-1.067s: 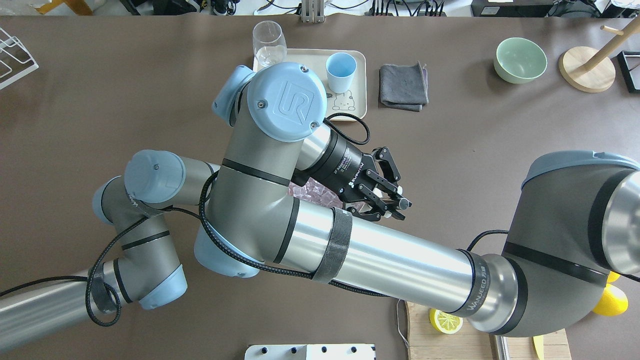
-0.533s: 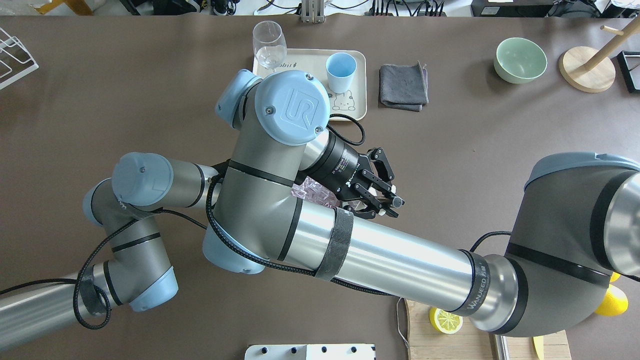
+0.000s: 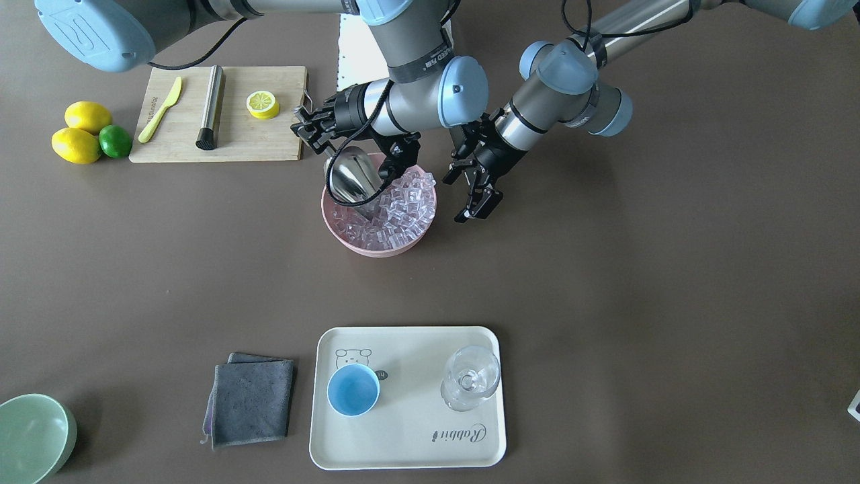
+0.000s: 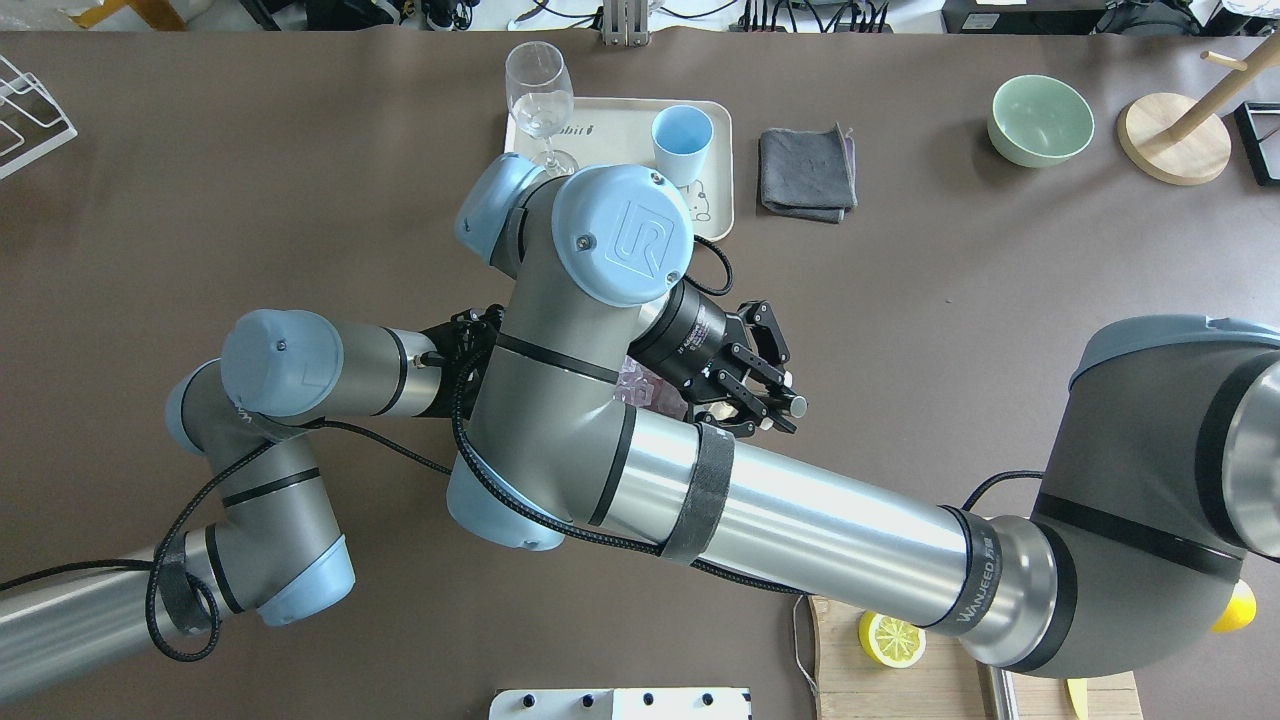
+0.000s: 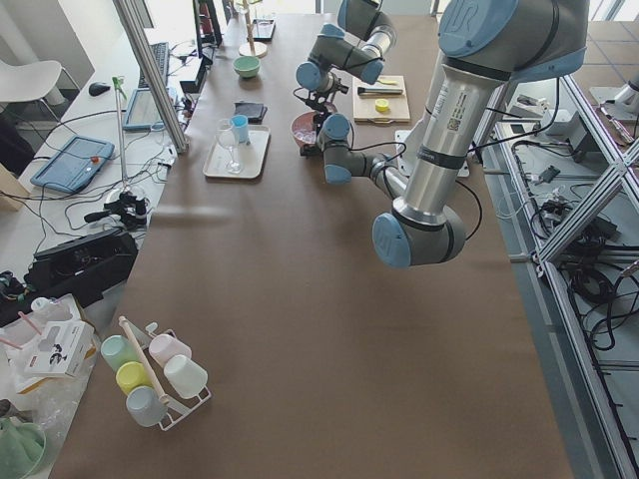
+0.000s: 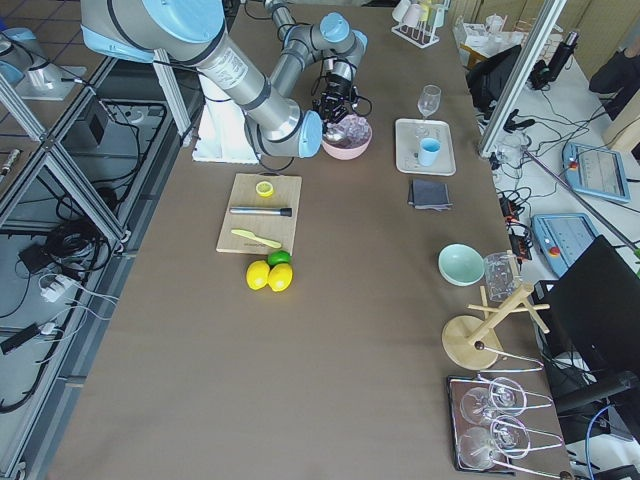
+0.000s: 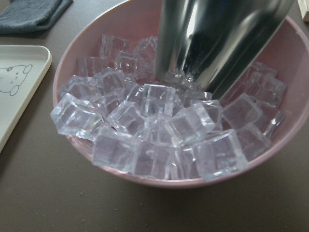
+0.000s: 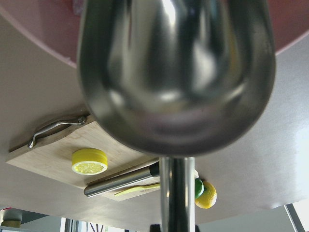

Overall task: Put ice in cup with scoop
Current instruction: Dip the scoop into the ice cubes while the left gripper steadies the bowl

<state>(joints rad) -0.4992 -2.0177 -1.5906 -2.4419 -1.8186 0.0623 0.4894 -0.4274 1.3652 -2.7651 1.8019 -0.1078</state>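
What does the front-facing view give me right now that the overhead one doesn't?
Front-facing only: the scoop pushed into the ice in the pink bowl, with the left gripper open beside it. Overhead only: the wooden stand and wire rack; there the right arm hides most of the bowl. Both: the cup and glass on the tray, plus the grey cloth.

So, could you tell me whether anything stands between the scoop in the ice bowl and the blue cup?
Nothing visible: only bare table lies between the scoop and the cup; the stemmed glass stands aside on the tray.
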